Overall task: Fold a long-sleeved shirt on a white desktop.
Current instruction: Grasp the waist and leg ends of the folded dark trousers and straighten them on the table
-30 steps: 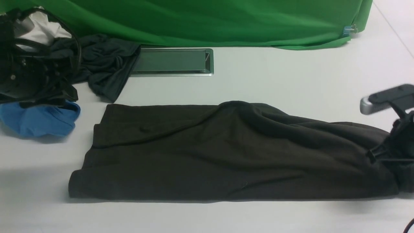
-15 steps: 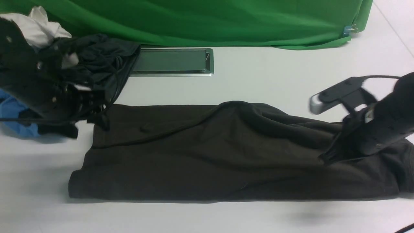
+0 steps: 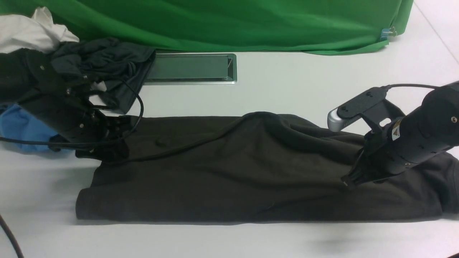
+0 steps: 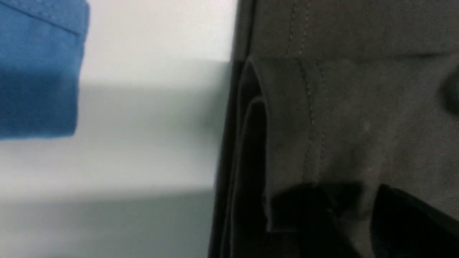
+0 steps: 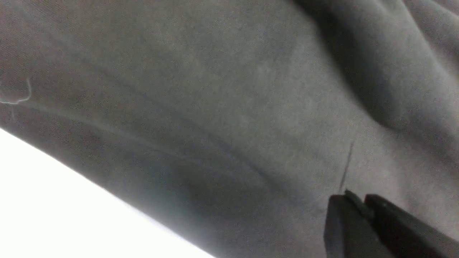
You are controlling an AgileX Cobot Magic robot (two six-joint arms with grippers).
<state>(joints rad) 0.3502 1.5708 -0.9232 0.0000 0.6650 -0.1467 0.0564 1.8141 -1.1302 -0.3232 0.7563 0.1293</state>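
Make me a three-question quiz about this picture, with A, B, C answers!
1. Where is the blue cloth? A left of the shirt; B on top of it; C right of it.
2. What colour is the backdrop? A red; B green; C yellow.
3. How is the shirt? A hanging up; B rolled into a ball; C lying in a long band on the desktop.
Answers: A, it peeks out beyond the shirt's left end; B, it is bright green; C, it stretches across the desktop.

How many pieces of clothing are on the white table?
4. The long-sleeved shirt lies across the middle; a dark grey garment, a white cloth and a blue shirt are bunched at the far left. The left arm may hide more.
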